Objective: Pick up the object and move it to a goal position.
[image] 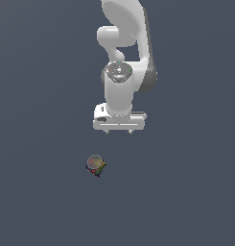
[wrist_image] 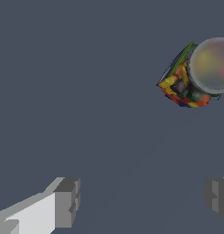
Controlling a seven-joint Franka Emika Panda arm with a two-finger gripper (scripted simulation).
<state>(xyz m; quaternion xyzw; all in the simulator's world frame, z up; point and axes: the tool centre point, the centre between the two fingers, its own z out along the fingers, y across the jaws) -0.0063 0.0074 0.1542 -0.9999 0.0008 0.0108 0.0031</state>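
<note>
The object (image: pixel 96 166) is a small block of coloured squares with a round greyish cap, lying on the dark floor in the exterior view. The white arm hangs above and slightly to the exterior view's right of it. My gripper (image: pixel 118 130) points down, apart from the object, its two short fingertips spread wide. In the wrist view the object (wrist_image: pixel 191 82) shows its yellow, red, blue and green faces under the translucent cap. One grey finger (wrist_image: pixel 66 201) and the other finger (wrist_image: pixel 218 197) stand far apart with nothing between them. My gripper (wrist_image: pixel 143 200) is open.
A plain dark grey floor (image: pixel 42 192) surrounds the object. The white arm's links (image: pixel 123 43) rise behind the gripper in the exterior view.
</note>
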